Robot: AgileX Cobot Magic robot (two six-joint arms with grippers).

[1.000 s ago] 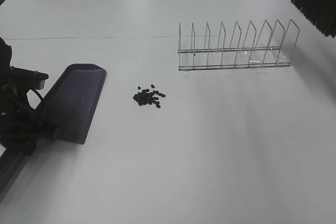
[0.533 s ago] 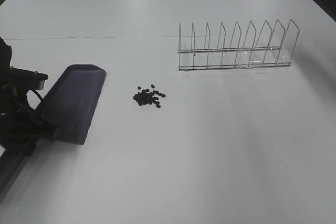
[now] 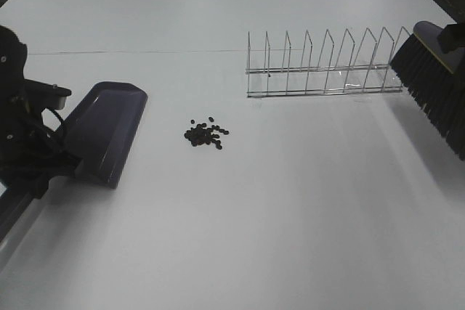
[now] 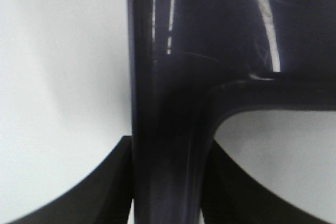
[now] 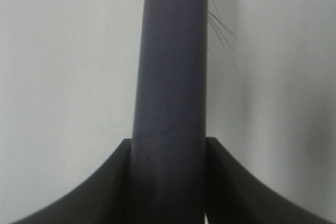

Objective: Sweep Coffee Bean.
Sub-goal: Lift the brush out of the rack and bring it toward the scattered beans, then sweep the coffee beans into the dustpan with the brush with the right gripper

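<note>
A small pile of dark coffee beans (image 3: 206, 133) lies on the white table (image 3: 276, 208), left of the middle. A dark navy dustpan (image 3: 107, 132) rests to the left of the pile, its wide mouth facing the beans. My left gripper (image 3: 45, 170) is shut on the dustpan's handle (image 4: 167, 145). A brush with black bristles (image 3: 434, 88) hangs at the right edge, beside the wire rack's right end. My right gripper (image 5: 168, 182) is shut on the brush's handle (image 5: 172, 77); the gripper itself is outside the exterior view.
A wire rack (image 3: 325, 65) with several upright dividers stands at the back right, far behind the beans. A thin line (image 3: 131, 52) crosses the table behind the dustpan.
The brush left the top right corner, went out of view, and is back lower at the right edge. The left arm and dustpan shifted slightly away and up.
</note>
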